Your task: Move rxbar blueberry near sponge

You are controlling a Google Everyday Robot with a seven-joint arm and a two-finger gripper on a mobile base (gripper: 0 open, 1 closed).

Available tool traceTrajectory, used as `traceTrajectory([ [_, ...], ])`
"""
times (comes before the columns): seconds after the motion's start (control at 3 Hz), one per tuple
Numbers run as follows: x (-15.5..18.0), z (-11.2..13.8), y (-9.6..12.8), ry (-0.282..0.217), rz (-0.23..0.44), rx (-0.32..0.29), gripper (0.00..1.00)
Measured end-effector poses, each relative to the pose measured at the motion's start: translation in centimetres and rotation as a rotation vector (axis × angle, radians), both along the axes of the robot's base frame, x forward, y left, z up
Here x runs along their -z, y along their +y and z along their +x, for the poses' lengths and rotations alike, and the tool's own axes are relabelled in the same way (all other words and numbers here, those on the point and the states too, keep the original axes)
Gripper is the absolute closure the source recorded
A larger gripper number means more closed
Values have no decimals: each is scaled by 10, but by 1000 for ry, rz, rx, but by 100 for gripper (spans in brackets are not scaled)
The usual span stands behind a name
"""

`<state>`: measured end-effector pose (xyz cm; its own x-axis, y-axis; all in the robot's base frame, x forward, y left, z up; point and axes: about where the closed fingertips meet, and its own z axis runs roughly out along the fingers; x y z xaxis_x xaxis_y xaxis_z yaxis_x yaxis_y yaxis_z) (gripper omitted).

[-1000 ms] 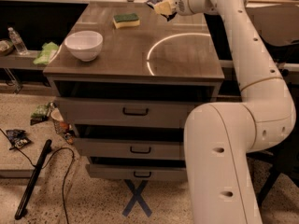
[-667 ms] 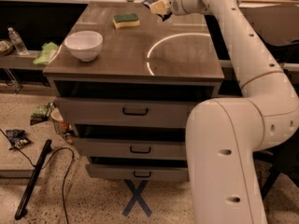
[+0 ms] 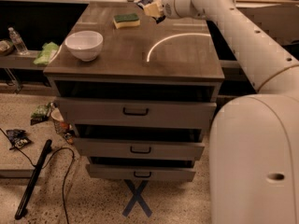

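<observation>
Pincer (image 3: pixel 152 8) shown over the far edge of the table (image 3: pixel 177 55), apparently clenched on the dark snack bar (image 3: pixel 144 2), which protrudes from its tip. The sponge (image 3: pixel 126 19) is seen just beyond that tip, apart from it. The bar's long axis cannot be judged.

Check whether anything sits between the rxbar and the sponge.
Nothing visible. The rxbar blueberry is at the pincer over the far edge of the tabletop; only bare wood separates it from the sponge. The white bowl is well aside.
</observation>
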<state>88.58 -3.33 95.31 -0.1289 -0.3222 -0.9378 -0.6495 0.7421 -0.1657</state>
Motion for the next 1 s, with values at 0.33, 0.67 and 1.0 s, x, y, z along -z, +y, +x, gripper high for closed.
traceTrajectory([
  [0.33,38,-13,21,49,-12,-12,100],
  [0.67,45,-10,28,50,-4,-15,100],
  [1.0,47,2,36,46,4,-18,100],
])
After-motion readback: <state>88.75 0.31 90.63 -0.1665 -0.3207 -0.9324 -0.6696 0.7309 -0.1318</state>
